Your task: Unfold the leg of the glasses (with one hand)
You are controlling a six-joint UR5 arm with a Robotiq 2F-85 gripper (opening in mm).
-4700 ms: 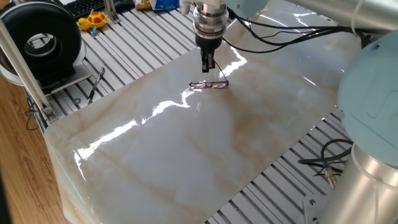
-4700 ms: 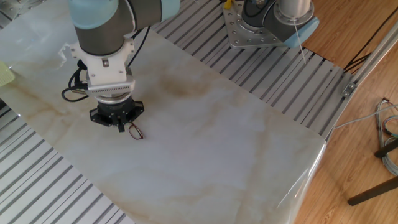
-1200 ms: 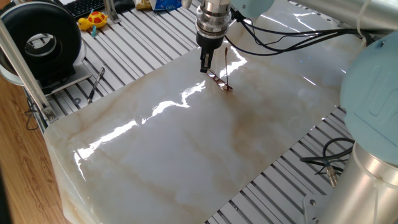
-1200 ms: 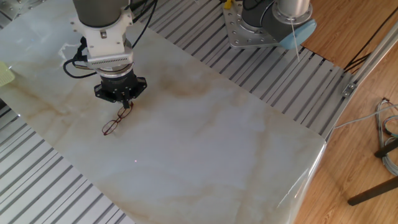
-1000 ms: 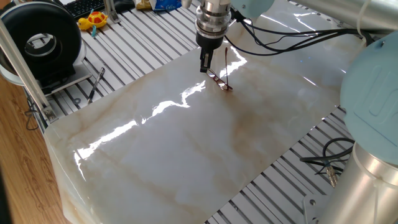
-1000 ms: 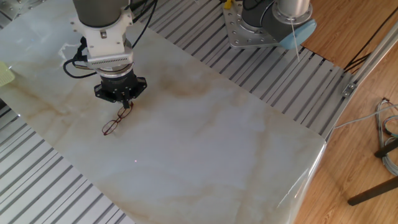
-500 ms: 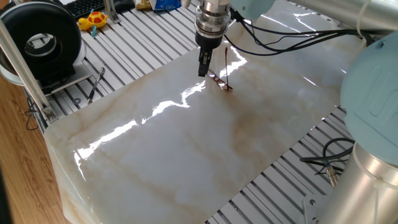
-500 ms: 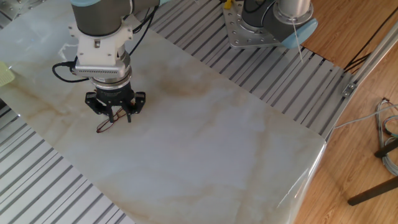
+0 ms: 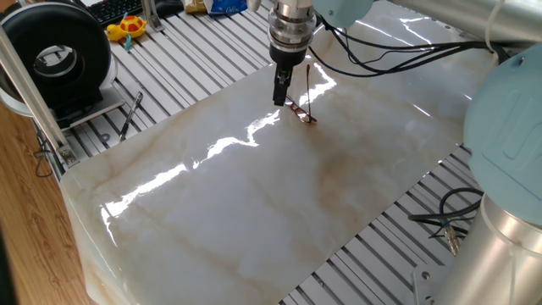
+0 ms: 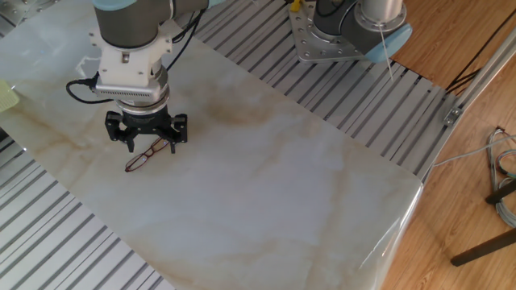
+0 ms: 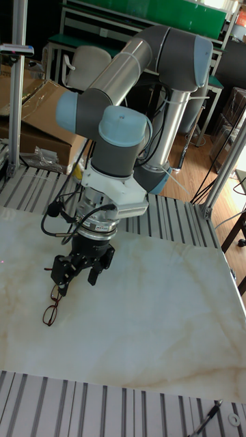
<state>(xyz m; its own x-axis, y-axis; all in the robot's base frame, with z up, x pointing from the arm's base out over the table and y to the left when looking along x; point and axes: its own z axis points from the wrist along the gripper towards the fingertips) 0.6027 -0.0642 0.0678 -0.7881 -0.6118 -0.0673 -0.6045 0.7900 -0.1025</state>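
The glasses (image 10: 139,161) lie on the marble slab (image 10: 266,185), thin and reddish-brown, with one slim leg reaching up toward the hand. They also show in one fixed view (image 9: 301,113) and in the tall view (image 11: 50,311). The hand, a black two-fingered gripper (image 10: 147,137), hangs just above the inner end of the glasses with its fingers (image 10: 179,129) spread wide and nothing between them. In one fixed view the gripper (image 9: 279,95) is seen edge-on, just left of the glasses. The tall view shows the gripper (image 11: 75,280) open above the frame.
A black pen-like tool (image 9: 131,113) lies on the slatted table at left, near a round black device (image 9: 59,52) and a yellow toy (image 9: 129,27). Cables (image 9: 447,219) lie by the robot base (image 9: 508,169) at right. A metal mount (image 10: 339,32) stands beyond the slab.
The gripper, shut on the glasses' leg a second ago, has spread its fingers and let go. The glasses stay on the slab with one leg propped up.
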